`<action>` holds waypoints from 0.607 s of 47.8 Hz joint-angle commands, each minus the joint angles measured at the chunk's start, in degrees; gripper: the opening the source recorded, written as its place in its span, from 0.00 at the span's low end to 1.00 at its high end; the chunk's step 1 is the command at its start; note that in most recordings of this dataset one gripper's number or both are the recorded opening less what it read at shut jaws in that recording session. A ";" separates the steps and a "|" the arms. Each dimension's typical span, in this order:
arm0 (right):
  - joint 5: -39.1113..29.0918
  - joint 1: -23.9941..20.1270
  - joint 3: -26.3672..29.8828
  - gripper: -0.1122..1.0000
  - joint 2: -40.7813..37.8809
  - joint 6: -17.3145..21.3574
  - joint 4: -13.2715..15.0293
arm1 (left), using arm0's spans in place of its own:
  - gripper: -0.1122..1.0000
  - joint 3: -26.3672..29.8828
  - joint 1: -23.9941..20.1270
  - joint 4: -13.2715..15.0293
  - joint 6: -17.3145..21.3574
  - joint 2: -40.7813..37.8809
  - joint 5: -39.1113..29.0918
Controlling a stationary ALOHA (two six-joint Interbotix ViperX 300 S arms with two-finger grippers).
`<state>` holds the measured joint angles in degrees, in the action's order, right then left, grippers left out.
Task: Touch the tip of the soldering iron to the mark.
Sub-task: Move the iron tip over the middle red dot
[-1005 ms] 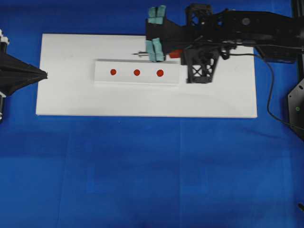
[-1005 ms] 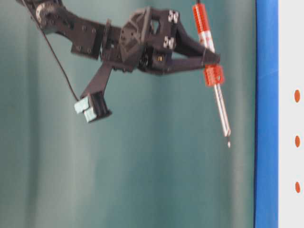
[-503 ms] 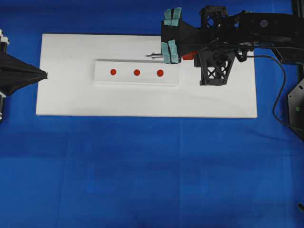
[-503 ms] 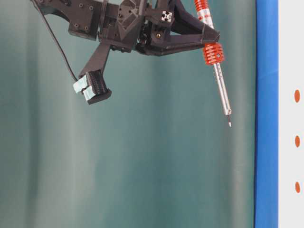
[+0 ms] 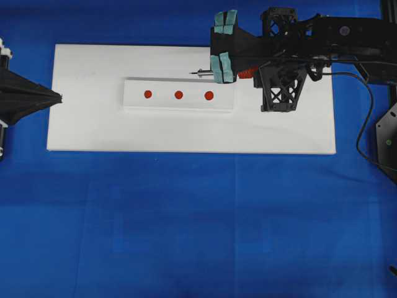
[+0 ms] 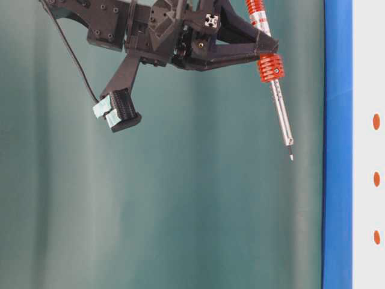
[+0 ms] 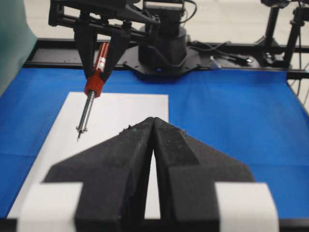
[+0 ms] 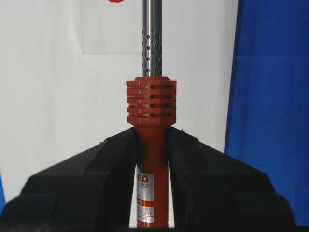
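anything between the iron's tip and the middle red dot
Nothing: overhead, only bare white board and strip separate the tip from the mark.

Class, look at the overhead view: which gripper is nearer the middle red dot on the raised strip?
Right. The right gripper, holding the soldering iron, hovers above the strip's right end, near the mark. The left gripper sits shut at the board's left edge.

bright even light, soft shadows, sharp

Blue-covered table under a white board (raised strip with three red dots on top).
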<state>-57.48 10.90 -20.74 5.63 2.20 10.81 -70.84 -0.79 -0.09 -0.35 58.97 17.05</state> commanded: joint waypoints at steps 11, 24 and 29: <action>0.26 0.00 0.44 0.16 1.67 0.09 -0.09 | 0.10 0.62 0.00 0.00 -0.09 -0.26 0.53; 1.05 0.00 0.44 0.16 0.44 0.00 -0.44 | 0.10 0.62 0.00 -0.09 -0.09 -0.35 0.53; 1.76 0.09 0.44 0.16 -0.62 0.00 -0.62 | 0.10 0.62 0.00 -0.09 -0.09 -0.35 0.44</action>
<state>-56.51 10.90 -20.74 4.92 2.20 10.37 -70.84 -0.79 -0.18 -0.35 58.89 17.05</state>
